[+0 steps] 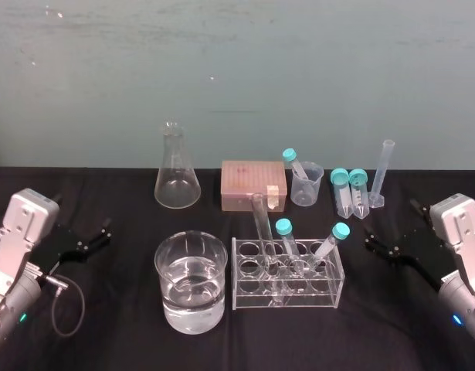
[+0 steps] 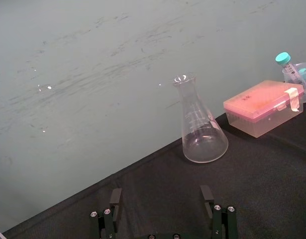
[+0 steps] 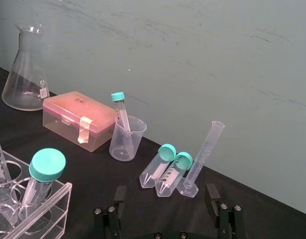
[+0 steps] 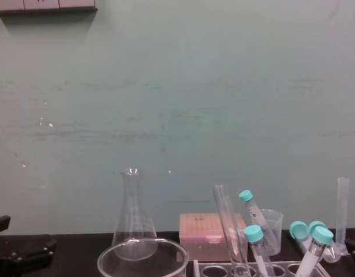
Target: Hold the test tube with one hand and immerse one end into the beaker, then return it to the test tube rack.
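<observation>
Head view: a long clear glass test tube (image 1: 262, 224) leans in the pale translucent rack (image 1: 330, 282) beside the wide glass beaker (image 1: 191, 305). Our left gripper (image 2: 161, 191) and right gripper (image 3: 165, 189) sit spread, empty. Skewed grasping could topple neighbouring teal-capped tubes (image 1: 284, 226).

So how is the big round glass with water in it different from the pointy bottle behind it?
The beaker is wide with straight sides; the flask is a cone narrowing to a slim neck. The beaker holds clear liquid; the flask looks empty. The beaker stands near the robot, beside the test tube rack; the flask stands farther back. Both are clear glass and upright.
</observation>
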